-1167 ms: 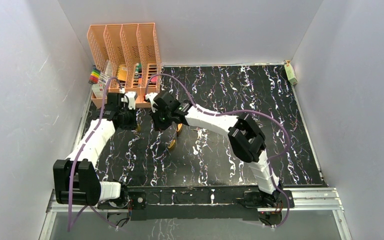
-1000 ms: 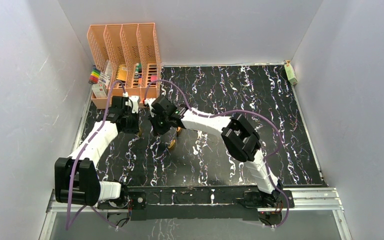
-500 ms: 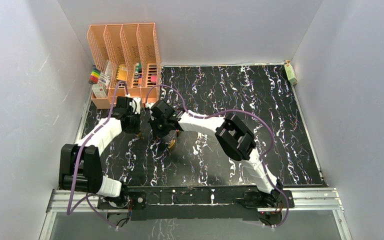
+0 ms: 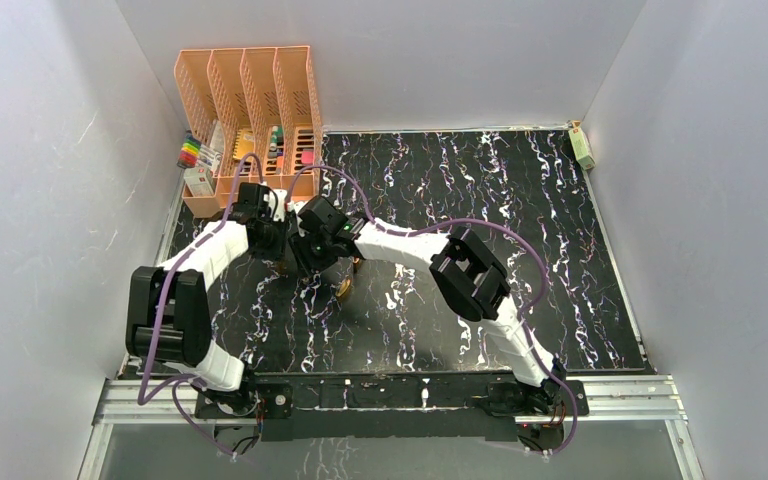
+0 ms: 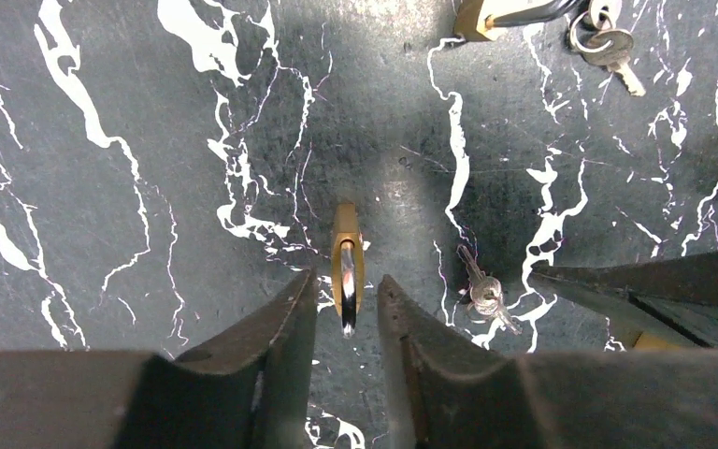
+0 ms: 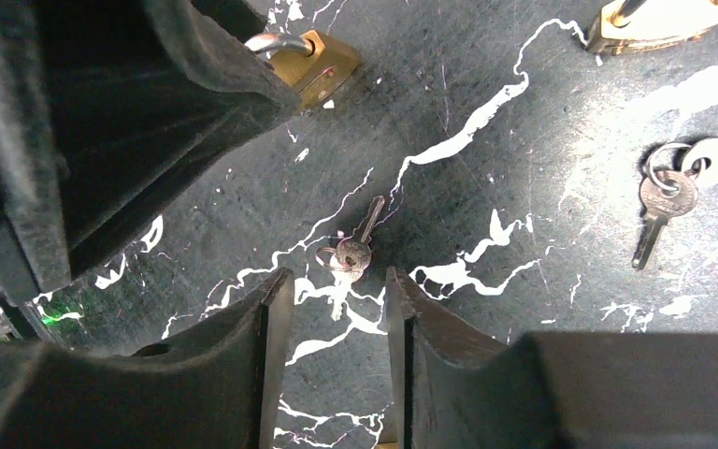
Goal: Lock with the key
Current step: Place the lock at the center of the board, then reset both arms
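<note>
Now eased apart on the left, shut tight only a second ago: left gripper low over the black marbled surface, jaws slightly open, straddling the brass padlock standing on edge, shackle toward the wrist. Narrow gaps visible on either side, so not yet clamped. Just right of it, flat on the surface, the small key bunch, untouched. Further right, the same change at the right gripper: drawn in close beside the left, jaws open wider, tips just short of that key bunch, gripping nothing. Reads as the reach ending and two grasps about to start. Locking itself not yet begun.
</note>
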`<state>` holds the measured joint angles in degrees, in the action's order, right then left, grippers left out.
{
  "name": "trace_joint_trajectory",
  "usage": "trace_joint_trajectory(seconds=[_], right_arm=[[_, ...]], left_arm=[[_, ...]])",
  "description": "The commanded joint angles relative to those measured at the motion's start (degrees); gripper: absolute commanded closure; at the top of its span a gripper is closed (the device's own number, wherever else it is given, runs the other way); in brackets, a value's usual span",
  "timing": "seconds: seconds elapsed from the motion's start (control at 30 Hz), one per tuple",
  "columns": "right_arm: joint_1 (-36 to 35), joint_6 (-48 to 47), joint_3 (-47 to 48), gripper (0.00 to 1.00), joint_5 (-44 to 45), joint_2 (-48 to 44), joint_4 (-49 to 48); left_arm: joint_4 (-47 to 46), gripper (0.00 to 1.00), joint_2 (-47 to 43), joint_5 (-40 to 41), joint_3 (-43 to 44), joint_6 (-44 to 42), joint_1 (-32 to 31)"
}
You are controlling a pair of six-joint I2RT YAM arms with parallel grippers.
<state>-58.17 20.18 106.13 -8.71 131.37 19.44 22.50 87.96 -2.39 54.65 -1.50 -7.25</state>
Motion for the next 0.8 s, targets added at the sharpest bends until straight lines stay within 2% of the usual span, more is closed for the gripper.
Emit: trace_joint_trajectory(seconds=[0.0,0.17,0.33,0.5,0.53,0.57,0.6,0.77], right_arm=[[0.87,-1.6,2.6,0.48,0.64,-2.58,-0.94],[2.15,-2.91,0.05,0.37,0.64,-8.91,-1.99],[2.37,-7.4,-0.62,0.02,2.71,-16.49,-3.0],[4.13,-10.44,0.4,0.01,5.52,-22.74,-1.02],[4.98,-10.52,0.22,0.01,5.49,-23.98,-0.6],[5.91,-10.52,-0.24,0.01,5.34,-25.1,-0.26],[6.8,-10.45,-0.92,0.02,5.21,-26.48,0.01],[10.81,-10.01,-7.51,0.01,10.29,-34.25,-0.8]], left_arm=[[2.15,0.68,-1.65,-0.66,3.25,0.02,-0.14],[3.39,0.61,-3.31,-0.95,6.67,1.07,-0.14],[4.77,0.55,-4.61,-1.32,12.29,1.11,-0.14],[6.73,0.49,-5.61,-1.21,17.98,1.12,-0.1],[6.96,0.32,-5.81,-1.19,19.1,1.07,-0.11],[7.32,0.06,-6.05,-1.16,20.14,1.06,-0.13],[7.64,0.02,-6.34,-1.2,21.13,1.1,-0.1],[7.64,0.02,-8.43,-3.17,25.39,2.64,-0.05]])
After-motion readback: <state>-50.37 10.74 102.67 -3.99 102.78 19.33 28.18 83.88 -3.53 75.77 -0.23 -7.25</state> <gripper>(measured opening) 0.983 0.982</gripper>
